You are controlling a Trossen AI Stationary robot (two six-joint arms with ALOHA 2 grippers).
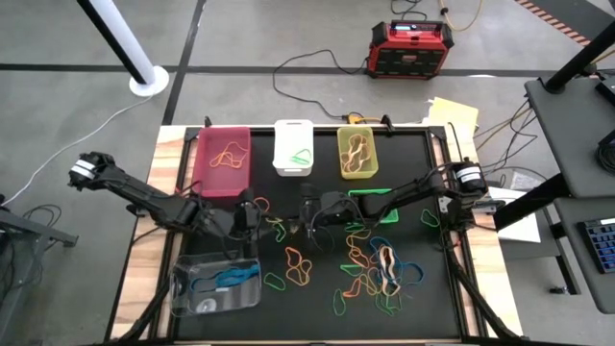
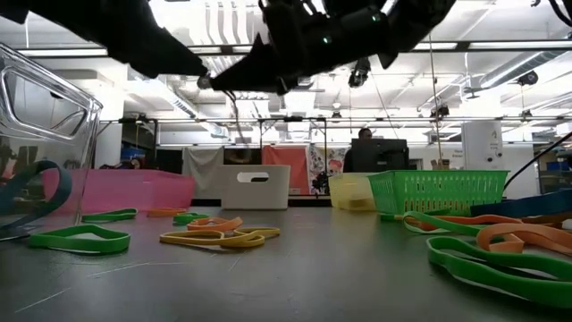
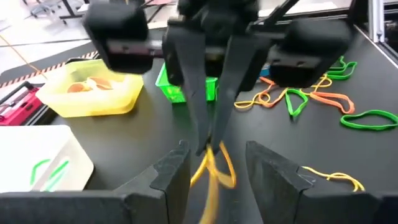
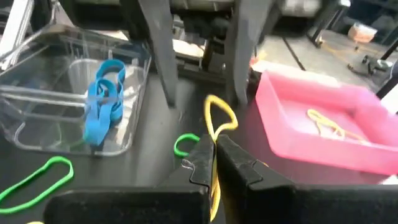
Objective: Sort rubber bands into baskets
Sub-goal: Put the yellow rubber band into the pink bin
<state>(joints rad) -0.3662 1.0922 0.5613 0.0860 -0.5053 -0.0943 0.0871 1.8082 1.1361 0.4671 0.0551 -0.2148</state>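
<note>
Five bins counted on black matte table (image 1: 317, 322). Across far edge: pink bin (image 1: 223, 159), opaque plastic, rectangular, holding thin yellow-orange loops; white bin (image 1: 293, 147), opaque, with handle slot, holding green loops; yellow bin (image 1: 356, 152), translucent, holding orange loops. Fourth, green mesh bin (image 2: 436, 190), lattice-walled, near right arm. Fifth, clear bin (image 1: 216, 284), transparent hard plastic at near left, holding blue bands (image 4: 101, 106).

Rubber bands (image 1: 380, 269) flat, floppy, scattered over centre and right of table: orange, yellow, green, blue, some tangled in one cluster. Exact total not countable.

Two grippers, facing each other at table centre, raised above surface. Right gripper (image 4: 213, 152) clamped tight on yellow band (image 4: 219, 121), thin loop standing up from pinched fingertips. Left gripper (image 3: 214, 165) with fingers parted, straddling the same band and the right gripper's tips; contact with band not discernible.

Red-black box (image 1: 411, 48) on floor beyond table, cables attached.
</note>
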